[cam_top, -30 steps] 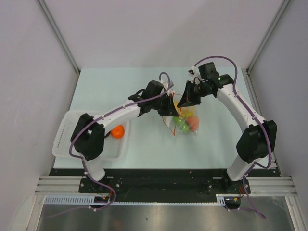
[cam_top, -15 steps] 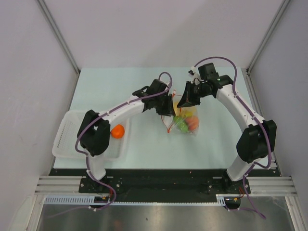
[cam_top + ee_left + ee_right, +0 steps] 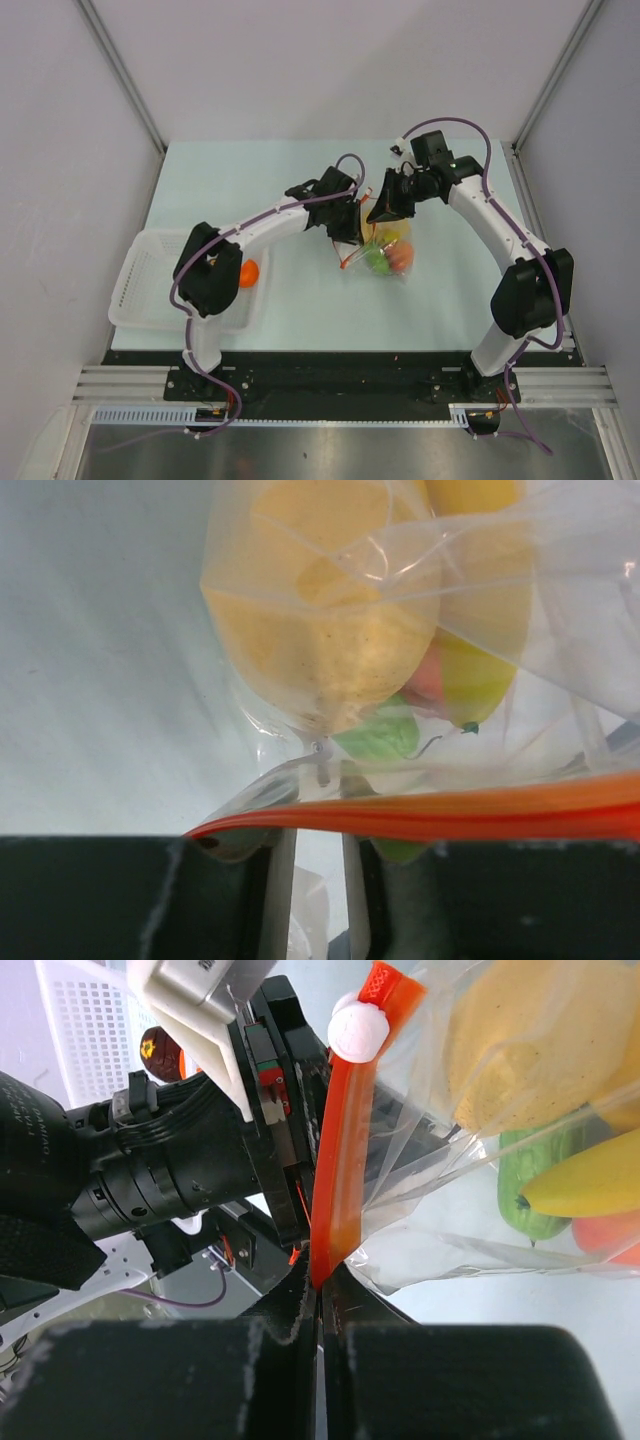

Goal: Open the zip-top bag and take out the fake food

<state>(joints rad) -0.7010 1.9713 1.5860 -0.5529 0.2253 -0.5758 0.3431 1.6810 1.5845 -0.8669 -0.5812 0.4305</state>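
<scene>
— Pale green table (image 3: 250, 180), plain grey walls (image 3: 330, 70), metal posts (image 3: 125, 80) running up the corners. What's sitting on it?

— White mesh basket (image 3: 130, 300) at the near left edge, with an orange fruit (image 3: 248, 273) and a dark brown one inside, against its right wall. The left arm passes over that side.

— And the zip-top bag (image 3: 385, 250)?

— Mid-table, well apart from the basket, between the two arm ends. The fake food (image 3: 388, 256) is inside it: a peach-yellow piece (image 3: 330, 630) uppermost, a green one (image 3: 535, 1175), a yellow banana (image 3: 590, 1185) and an orange one (image 3: 402, 256).

— Who has hold of it?

— The right tool (image 3: 318, 1305) is clenched on the red-orange zip strip (image 3: 335, 1190); the strip rises straight out from between its fingertips, with a white slider (image 3: 357, 1028) near the top end.

— The left tool (image 3: 320, 880)?

— Right at the bag's left edge, facing the other tool. Its jaws stand a little apart, and the strip runs across just above their tips. Some clear film sits near the gap, but I can't tell whether it's pinched.
</scene>
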